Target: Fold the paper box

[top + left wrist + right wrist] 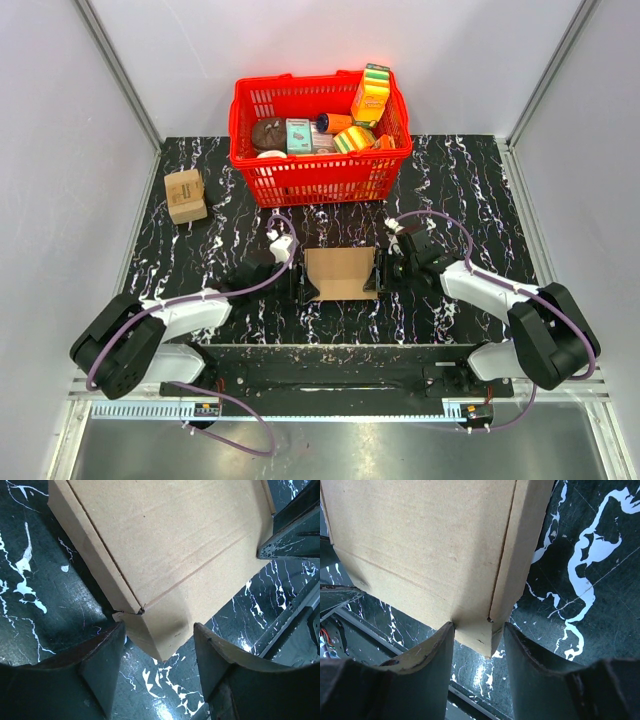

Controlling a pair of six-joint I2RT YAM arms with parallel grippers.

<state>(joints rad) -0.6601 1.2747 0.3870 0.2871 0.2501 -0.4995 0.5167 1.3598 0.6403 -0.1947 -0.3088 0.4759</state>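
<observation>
Top external: fixed high above and behind the arm bases, looking down and away over the whole table (470,190), from the near edge out to the red basket (300,175) at the far side. Left wrist: mounted right behind the left gripper (160,630), very close, aimed rightward at the left end of the paper box (165,545). Right wrist: equally close behind the right gripper (478,630), aimed leftward at the right end. Shared by all three: box and surrounding marbled tabletop.
</observation>
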